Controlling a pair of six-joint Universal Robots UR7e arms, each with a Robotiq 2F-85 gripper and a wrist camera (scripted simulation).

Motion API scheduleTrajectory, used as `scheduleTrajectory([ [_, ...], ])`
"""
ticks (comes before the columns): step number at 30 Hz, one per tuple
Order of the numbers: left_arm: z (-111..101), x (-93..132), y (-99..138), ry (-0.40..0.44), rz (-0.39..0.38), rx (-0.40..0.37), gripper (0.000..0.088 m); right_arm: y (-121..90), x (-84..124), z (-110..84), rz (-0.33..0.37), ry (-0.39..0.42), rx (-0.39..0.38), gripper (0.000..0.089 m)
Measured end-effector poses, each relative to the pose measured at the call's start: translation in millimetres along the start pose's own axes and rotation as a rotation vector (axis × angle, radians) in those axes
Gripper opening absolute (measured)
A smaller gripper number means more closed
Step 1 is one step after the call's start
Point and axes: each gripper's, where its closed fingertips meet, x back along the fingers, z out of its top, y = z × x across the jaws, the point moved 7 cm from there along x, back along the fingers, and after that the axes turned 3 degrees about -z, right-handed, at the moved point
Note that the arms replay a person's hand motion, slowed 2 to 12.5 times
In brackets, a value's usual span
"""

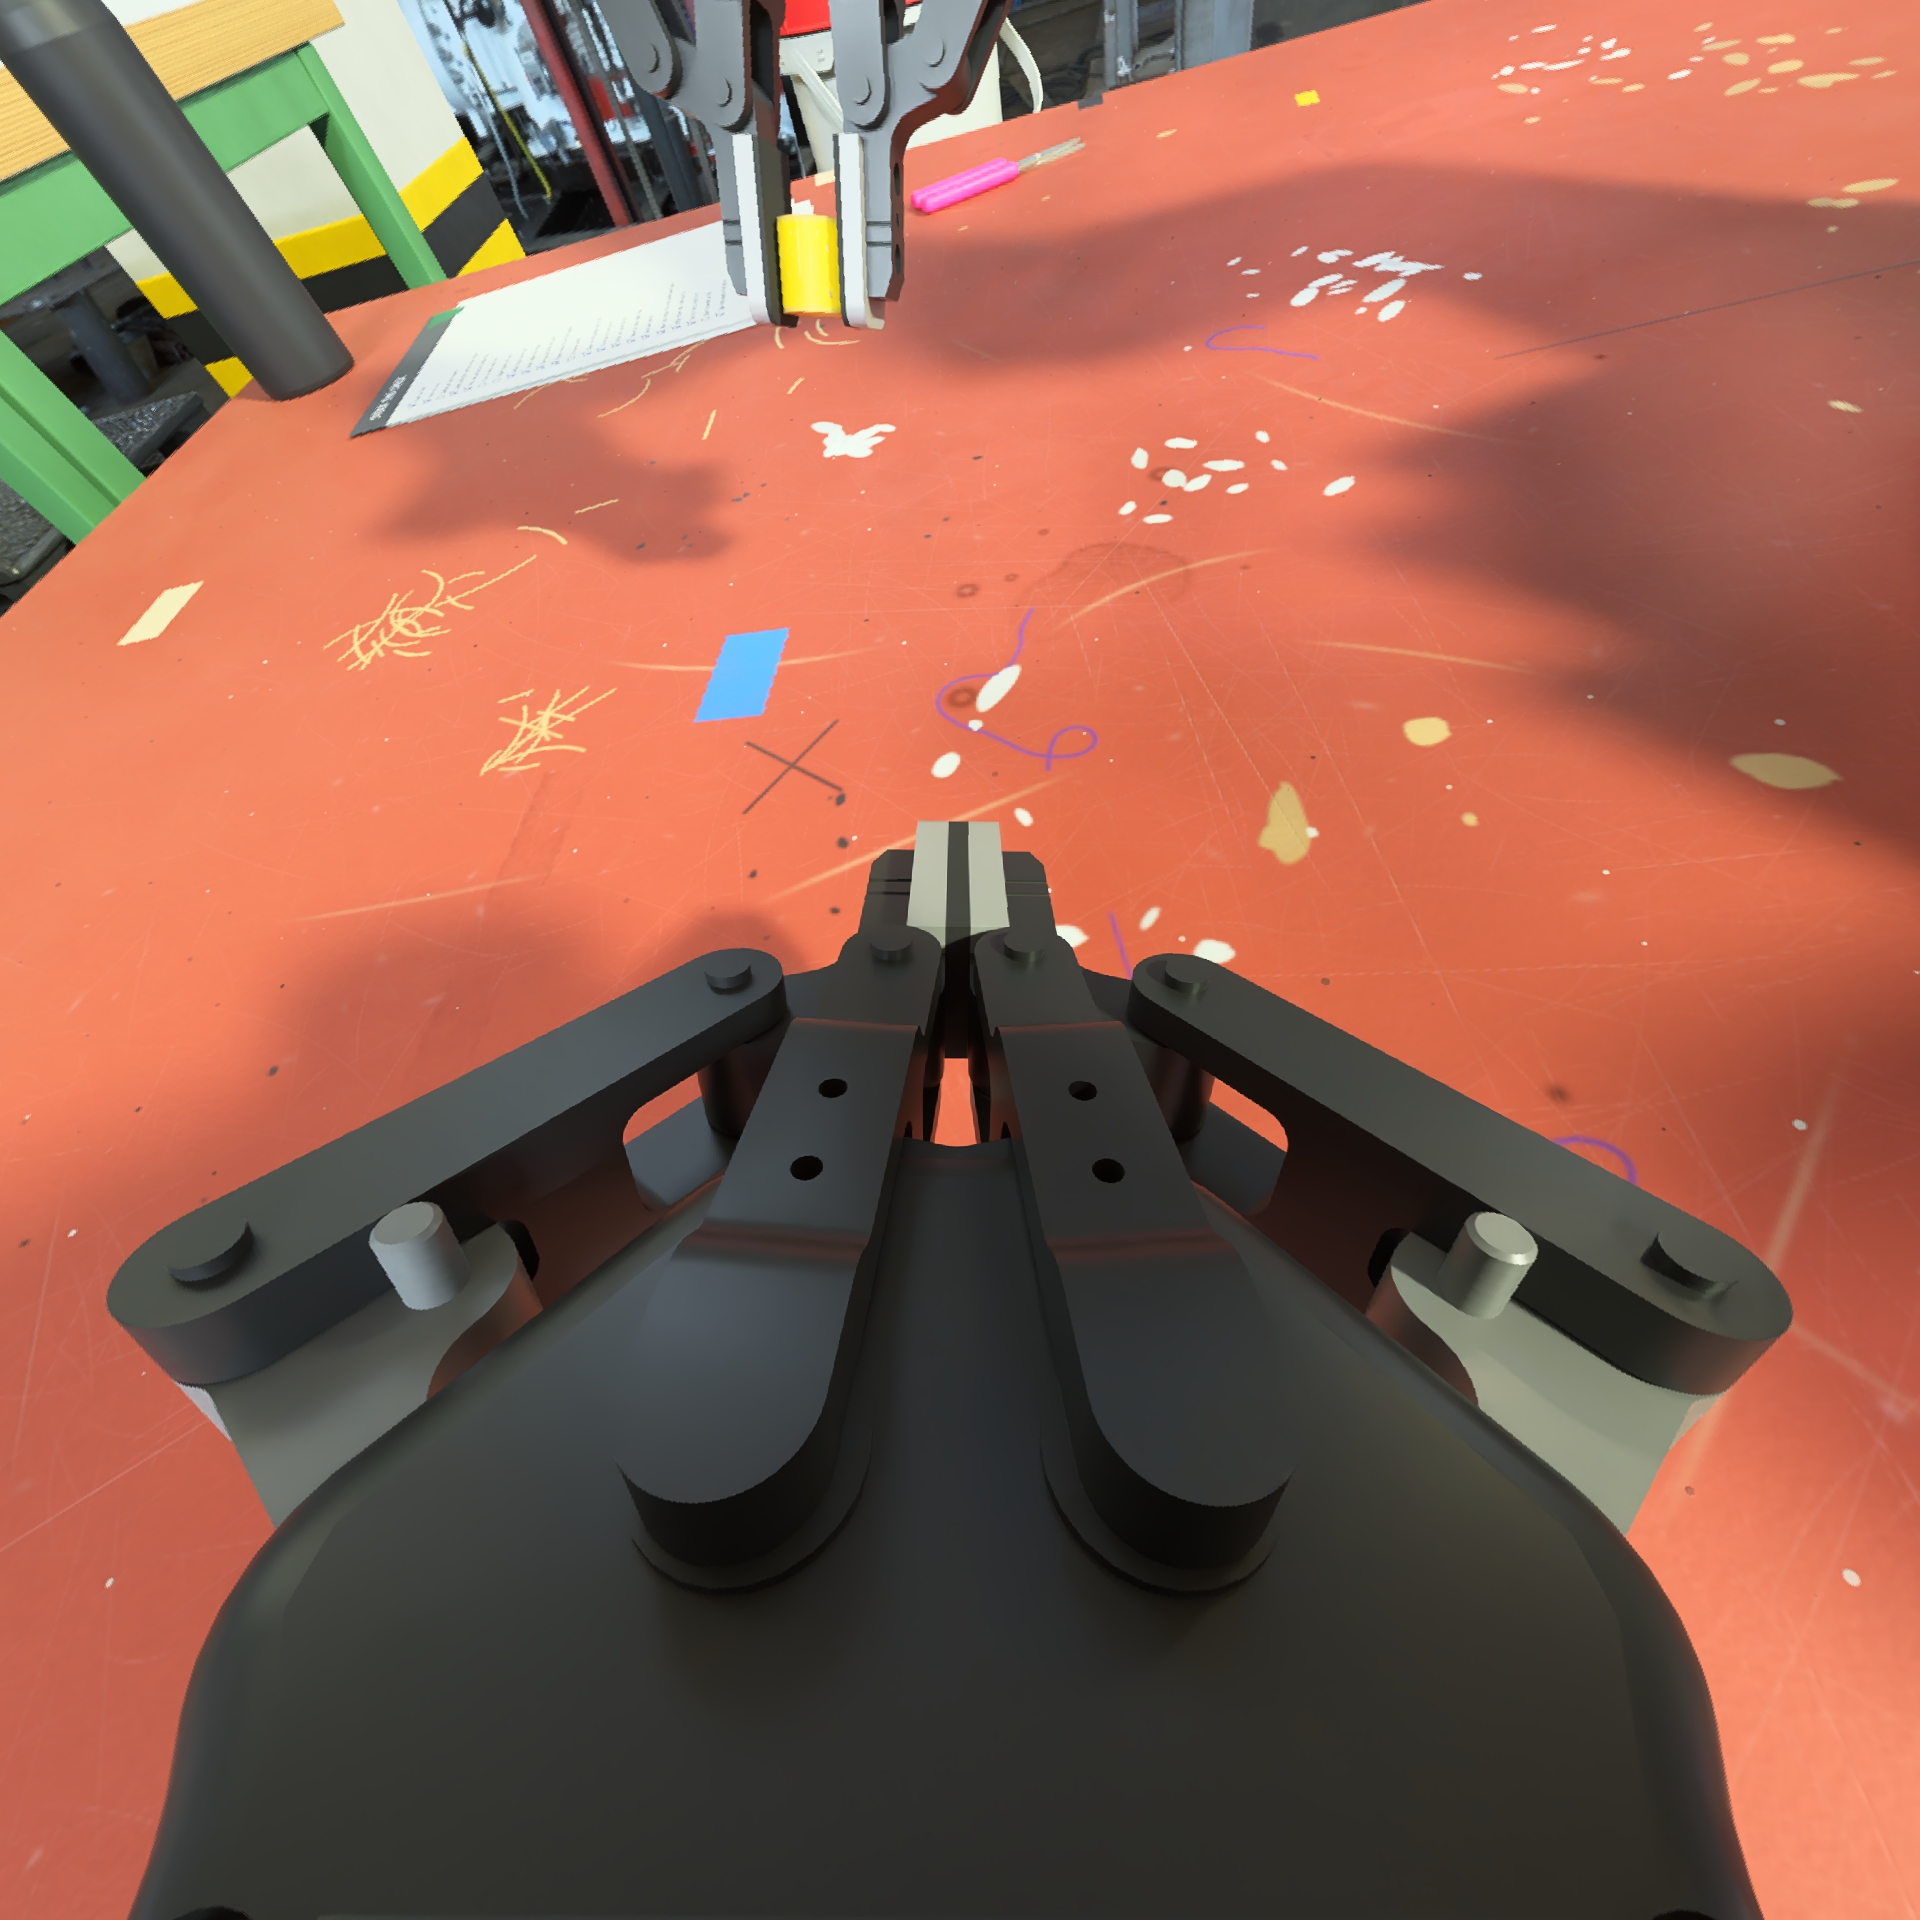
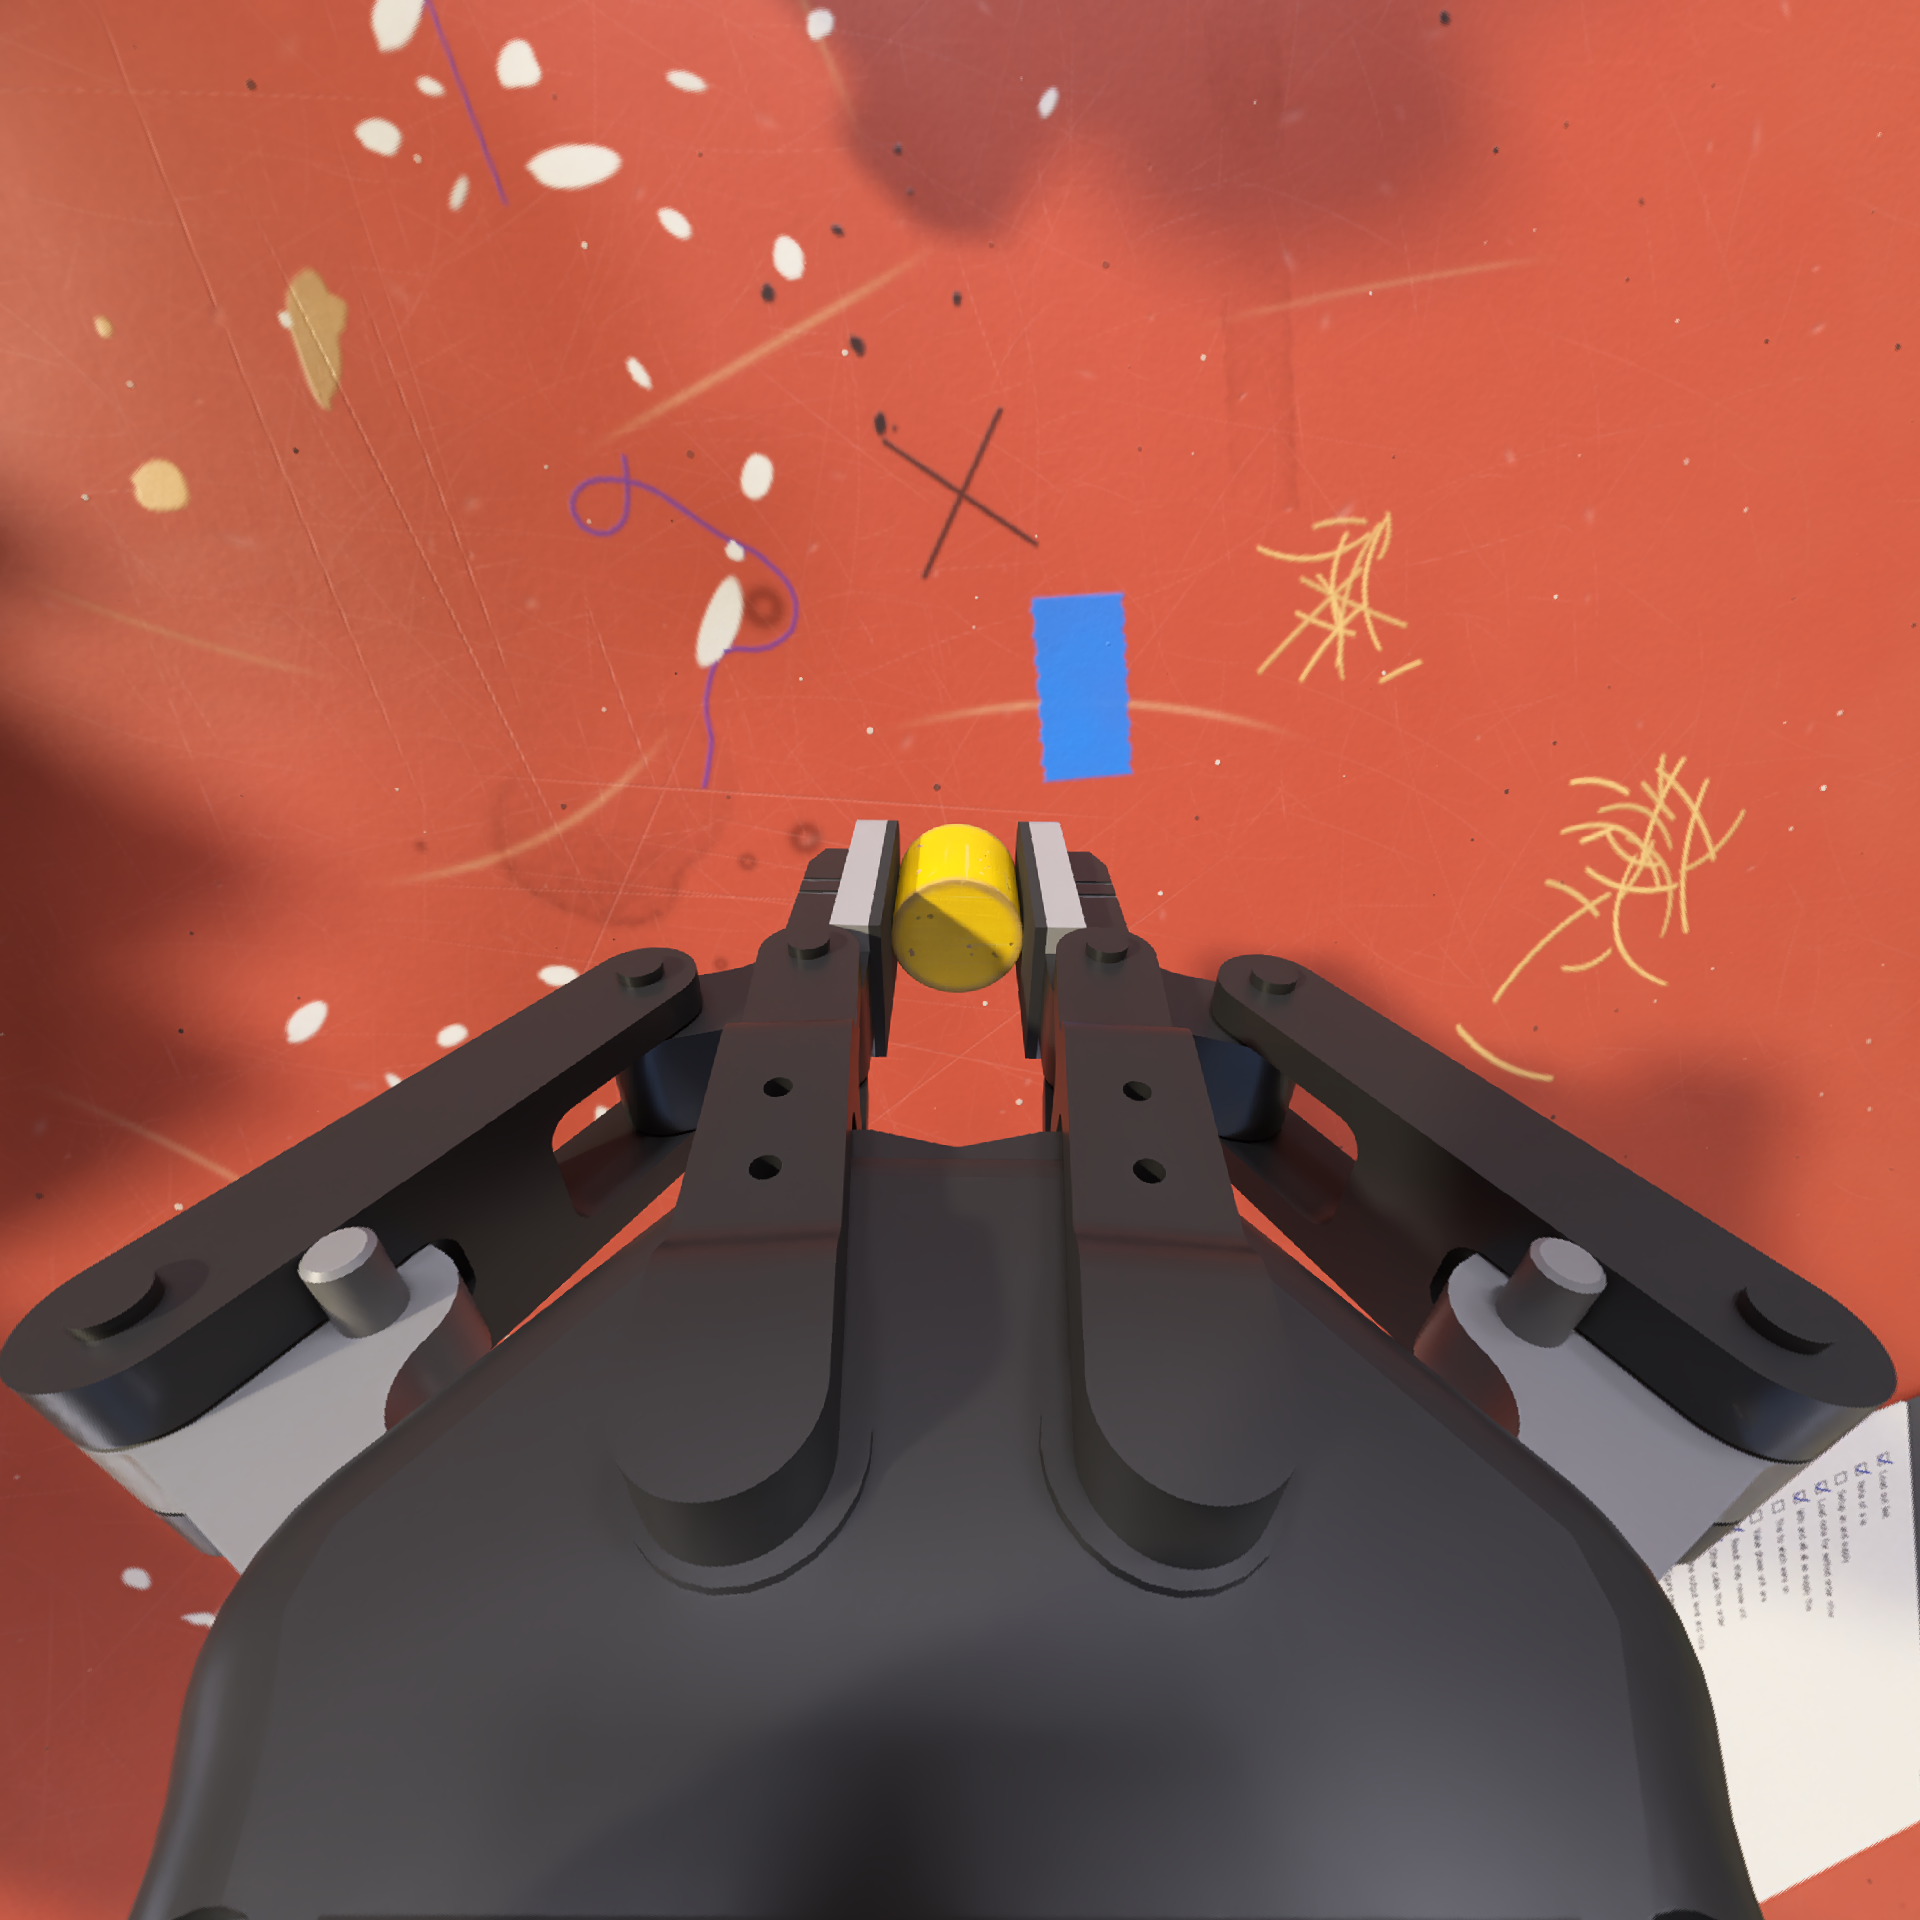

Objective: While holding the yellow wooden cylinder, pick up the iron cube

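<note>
My right gripper [image 2: 956, 883] is shut on the yellow wooden cylinder [image 2: 954, 909], which sits between the two grey pads over the red table [image 2: 1455, 416]. In the left wrist view this gripper [image 1: 826, 312] hangs fingers-down at the far side, with the cylinder [image 1: 805, 265] low over the table [image 1: 1351, 644]. My left gripper [image 1: 957, 842] is shut with its pads together and nothing between them, low over the table. No iron cube shows in either view.
A printed paper sheet [image 1: 561, 332] lies beside the right gripper and shows in the right wrist view [image 2: 1829, 1621]. A dark grey post [image 1: 177, 197] stands at the far left by the table edge. A pink-handled tool [image 1: 966, 185] lies behind. A blue patch [image 1: 743, 675] [image 2: 1081, 686] marks the table.
</note>
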Motion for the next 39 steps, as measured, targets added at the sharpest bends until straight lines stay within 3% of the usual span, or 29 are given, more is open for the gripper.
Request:
scheduleTrajectory([
  [39,-0.9,0.2,-0.6,-0.002,-0.001,0.003,0.0,1.1,-5.4,-5.5,0.006,-0.023,-0.01,0.0199],
])
